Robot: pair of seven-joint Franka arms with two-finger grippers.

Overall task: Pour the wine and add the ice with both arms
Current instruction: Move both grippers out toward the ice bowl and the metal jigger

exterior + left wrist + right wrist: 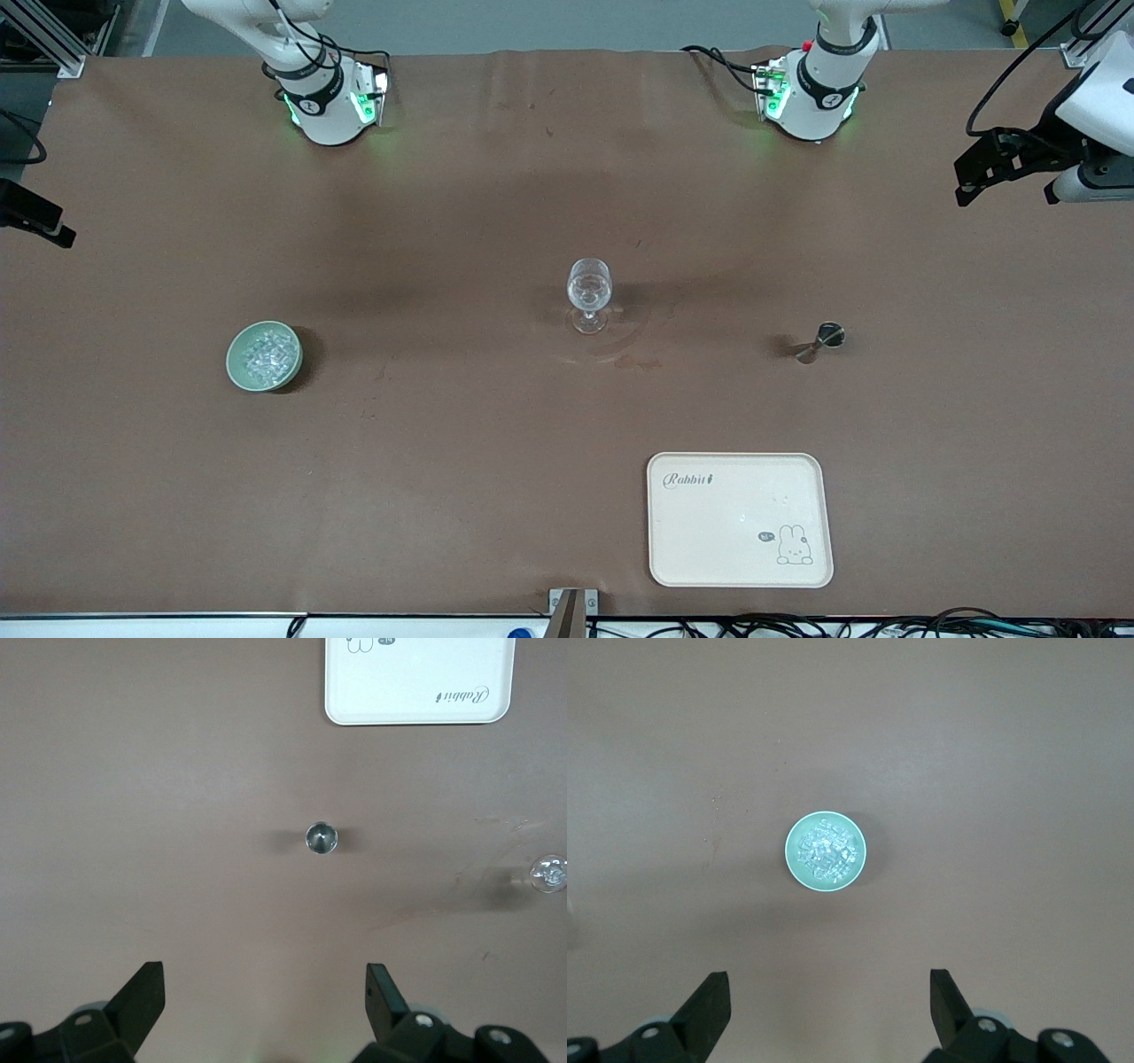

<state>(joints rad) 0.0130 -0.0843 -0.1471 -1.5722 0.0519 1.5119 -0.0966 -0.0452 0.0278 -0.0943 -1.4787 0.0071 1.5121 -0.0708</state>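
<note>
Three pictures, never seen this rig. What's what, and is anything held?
Two white robot arms stand at a brown table. The wide picture looks down from across the table; the other two come from wrist cameras.

On the table: a bowl of ice toward the right arm's end, a wine glass mid-table, a small metal cup toward the left arm's end, and a tray nearest the camera.

The left tool hangs open over the cup, the right tool open over the bowl. Nothing is held.

The tray (pixel 418 680) is cut off; both arms (pixel 323 89) show only in part.
</note>
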